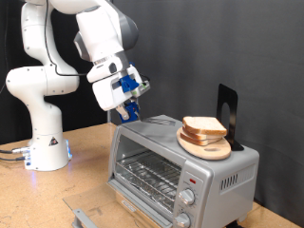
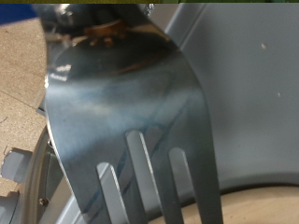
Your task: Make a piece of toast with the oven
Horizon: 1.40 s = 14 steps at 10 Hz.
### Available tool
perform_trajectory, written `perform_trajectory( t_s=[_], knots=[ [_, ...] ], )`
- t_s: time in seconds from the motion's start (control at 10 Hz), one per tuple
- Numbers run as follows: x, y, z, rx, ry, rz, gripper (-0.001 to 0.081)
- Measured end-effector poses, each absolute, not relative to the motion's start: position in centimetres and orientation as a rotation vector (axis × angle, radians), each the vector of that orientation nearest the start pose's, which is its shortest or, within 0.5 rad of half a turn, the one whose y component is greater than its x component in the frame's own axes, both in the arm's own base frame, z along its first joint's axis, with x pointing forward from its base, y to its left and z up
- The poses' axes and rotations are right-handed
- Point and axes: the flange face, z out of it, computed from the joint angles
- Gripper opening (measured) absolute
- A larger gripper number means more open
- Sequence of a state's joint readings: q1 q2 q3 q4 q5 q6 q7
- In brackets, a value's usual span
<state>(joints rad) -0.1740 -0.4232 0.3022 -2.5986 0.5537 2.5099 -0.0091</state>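
In the exterior view we see the white Franka arm reaching down from the top, its gripper [image 1: 126, 106] hanging just above the top-left corner of the toaster oven [image 1: 180, 161]. The blue fingers [image 1: 122, 87] are clenched on the handle of a slotted spatula [image 2: 131, 121]; the wrist view is filled by its shiny dark metal blade, which carries three long slots. In the exterior view the blade itself is too small to make out clearly.

The oven sits on the wooden table [image 1: 85, 152], its glass door [image 1: 104, 211] folded down open toward the exterior view's bottom, the wire rack [image 1: 147, 176] bare inside, and two round knobs [image 1: 187, 198] on its front panel. On the oven's roof rests a round wooden board [image 1: 204, 145] with a pile of bread slices [image 1: 203, 126] on it. A black stand [image 1: 227, 112] rises just behind the board. We cannot single out the piece of toast from the pile
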Motion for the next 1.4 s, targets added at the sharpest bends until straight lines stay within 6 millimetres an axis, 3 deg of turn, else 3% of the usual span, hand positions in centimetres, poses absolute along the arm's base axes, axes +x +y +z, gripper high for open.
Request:
perform_trajectory(
  t_s=[1.4],
  knots=[
    [44.3, 6.6, 42.6, -2.771, 0.393, -0.454, 0.0368]
  ],
)
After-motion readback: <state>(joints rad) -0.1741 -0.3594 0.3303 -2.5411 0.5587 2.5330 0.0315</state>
